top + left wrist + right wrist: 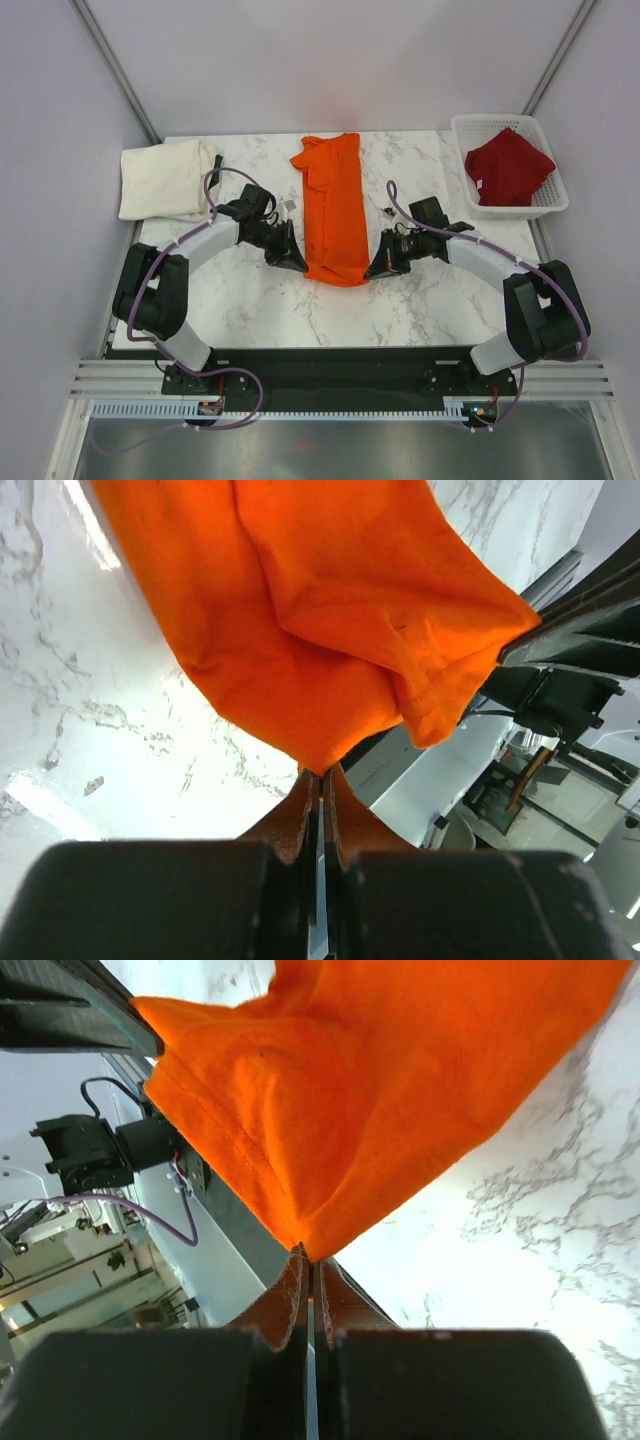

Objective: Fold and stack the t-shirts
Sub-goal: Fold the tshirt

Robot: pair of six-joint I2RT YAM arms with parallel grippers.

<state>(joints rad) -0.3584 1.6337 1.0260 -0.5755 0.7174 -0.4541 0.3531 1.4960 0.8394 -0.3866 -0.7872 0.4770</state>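
While both arms bend inward over the marble table (250,300), the orange t-shirt (335,205) lies between them in the middle. It is folded into a long narrow strip running from the far edge toward the near side, collar end far and hem end near.

The left gripper (297,262) sits at the near left corner of that strip. Its wrist camera shows the two fingers pressed together, with the corner of the orange cloth pinched at their tips and lifted a little off the table.

The right gripper (373,270) mirrors it at the near right corner. Its jaws are likewise closed to a thin slit, and a point of orange fabric runs down into them. Between the two grips the near hem bunches and sags slightly.

The cream t-shirt (165,178) rests as a folded, roughly square bundle at the far left of the table, well apart from the orange one and just beyond the left arm.

The dark red t-shirt (508,168) lies crumpled inside the white basket (460,135) at the far right corner.
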